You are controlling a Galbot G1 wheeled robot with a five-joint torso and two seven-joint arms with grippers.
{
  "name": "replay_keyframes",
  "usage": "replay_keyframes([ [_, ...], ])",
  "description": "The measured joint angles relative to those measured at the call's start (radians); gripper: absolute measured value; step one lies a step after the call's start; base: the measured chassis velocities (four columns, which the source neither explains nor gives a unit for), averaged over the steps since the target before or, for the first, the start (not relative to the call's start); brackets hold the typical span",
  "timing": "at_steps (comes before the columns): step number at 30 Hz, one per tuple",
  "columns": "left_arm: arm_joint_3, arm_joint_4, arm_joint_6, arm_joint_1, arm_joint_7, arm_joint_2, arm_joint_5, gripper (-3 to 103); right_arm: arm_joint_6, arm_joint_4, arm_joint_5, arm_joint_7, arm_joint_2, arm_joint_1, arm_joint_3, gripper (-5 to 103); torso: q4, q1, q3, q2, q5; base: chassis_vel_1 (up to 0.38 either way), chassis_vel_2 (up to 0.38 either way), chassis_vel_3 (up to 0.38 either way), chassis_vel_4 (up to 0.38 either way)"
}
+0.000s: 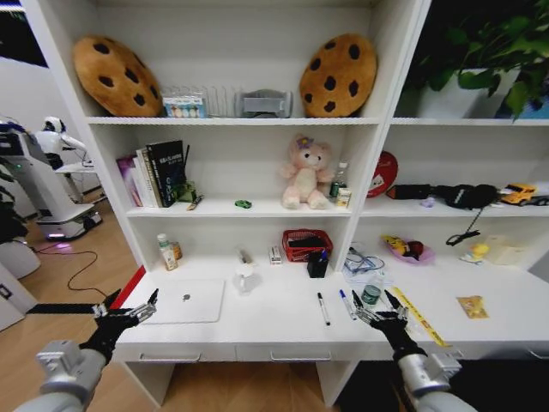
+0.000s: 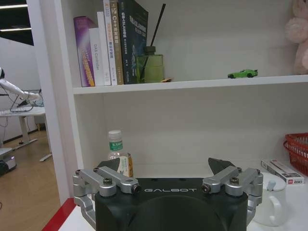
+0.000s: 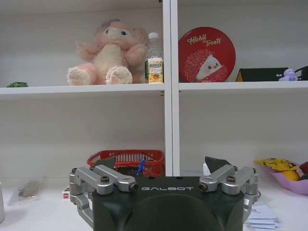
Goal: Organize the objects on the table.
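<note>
On the white desk top (image 1: 283, 322) lie a silver laptop (image 1: 184, 300), two pens (image 1: 323, 308) and a green-labelled bottle (image 1: 371, 294), while the left gripper (image 1: 131, 310) hovers wide open beside the laptop and the right gripper (image 1: 376, 308), equally wide, hangs just by the bottle.

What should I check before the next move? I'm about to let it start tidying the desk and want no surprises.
1. Left gripper open: ok, fingers spread, holding nothing, at the desk's front edge by the laptop.
2. Right gripper open: ok, holding nothing, near the green-labelled bottle.
3. Pens reachable: ok, the black pen and the blue-capped pen lie flat on the desk, apart.
4. Laptop closed: ok, lid down.
5. White cup between laptop and pens: cannot tell if it holds liquid.
</note>
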Motion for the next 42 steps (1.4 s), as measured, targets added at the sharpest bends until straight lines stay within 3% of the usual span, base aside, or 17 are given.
replay_keyframes([
  [2, 0.000, 0.000, 0.000, 0.000, 0.000, 0.000, 0.000, 100, 0.005, -0.009, 0.014, -0.035, -0.005, 0.015, -0.016, 100, 0.0003, 0.000, 0.000, 0.000, 0.0019, -0.088, -0.115, 0.082, 0.101],
  [8, 0.000, 0.000, 0.000, 0.000, 0.000, 0.000, 0.000, 100, -0.040, -0.010, 0.069, -0.016, -0.031, 0.058, -0.097, 100, 0.0002, 0.000, 0.000, 0.000, 0.0009, 0.014, 0.002, -0.018, -0.026],
  [10, 0.000, 0.000, 0.000, 0.000, -0.001, 0.000, 0.000, 100, -0.128, -0.010, 0.103, 0.059, -0.050, 0.109, -0.146, 100, 0.0001, 0.000, 0.000, 0.000, 0.0003, 0.056, 0.053, -0.031, -0.046],
  [11, 0.000, 0.000, 0.000, 0.000, -0.001, 0.000, 0.000, 100, -0.128, -0.010, 0.103, 0.059, -0.050, 0.109, -0.146, 100, 0.0001, 0.000, 0.000, 0.000, 0.0003, 0.056, 0.053, -0.023, -0.045],
  [13, 0.000, 0.000, 0.000, 0.000, -0.001, 0.000, 0.000, 100, -0.226, -0.024, 0.163, 0.136, -0.069, 0.179, -0.184, 100, 0.0005, 0.000, 0.000, 0.000, 0.0008, 0.018, 0.031, 0.000, -0.009],
  [14, 0.000, 0.000, 0.000, 0.000, -0.001, 0.000, 0.000, 100, -0.226, -0.024, 0.163, 0.136, -0.069, 0.179, -0.184, 100, 0.0005, 0.000, 0.000, 0.000, 0.0008, 0.000, 0.000, 0.000, 0.000],
  [17, 0.000, 0.000, 0.000, 0.000, 0.000, 0.000, 0.000, 100, -0.326, -0.071, 0.252, 0.202, -0.108, 0.286, -0.220, 100, 0.0002, 0.000, 0.000, 0.000, 0.0011, 0.000, 0.000, 0.000, 0.000],
  [22, 0.000, 0.000, 0.000, 0.000, 0.000, 0.000, 0.000, 100, -0.404, -0.126, 0.338, 0.257, -0.131, 0.387, -0.274, 100, -0.0002, 0.000, 0.000, 0.000, 0.0012, 0.000, 0.000, 0.000, 0.000],
  [24, 0.000, 0.000, 0.000, 0.000, 0.000, 0.000, 0.000, 100, -0.439, -0.174, 0.376, 0.288, -0.140, 0.470, -0.343, 100, 0.0000, 0.000, 0.000, 0.000, 0.0009, 0.000, 0.000, 0.000, 0.000],
  [30, 0.000, 0.000, 0.000, 0.000, 0.000, 0.000, 0.000, 100, -0.473, -0.263, 0.399, 0.311, -0.126, 0.607, -0.470, 100, 0.0005, 0.000, 0.000, 0.000, 0.0008, 0.000, 0.000, 0.000, 0.000],
  [42, 0.000, 0.000, 0.000, 0.000, 0.000, 0.000, 0.000, 100, -0.480, -0.383, 0.386, 0.308, -0.081, 0.721, -0.582, 99, 0.0001, 0.000, 0.000, 0.000, 0.0010, 0.000, 0.000, 0.000, 0.000],
])
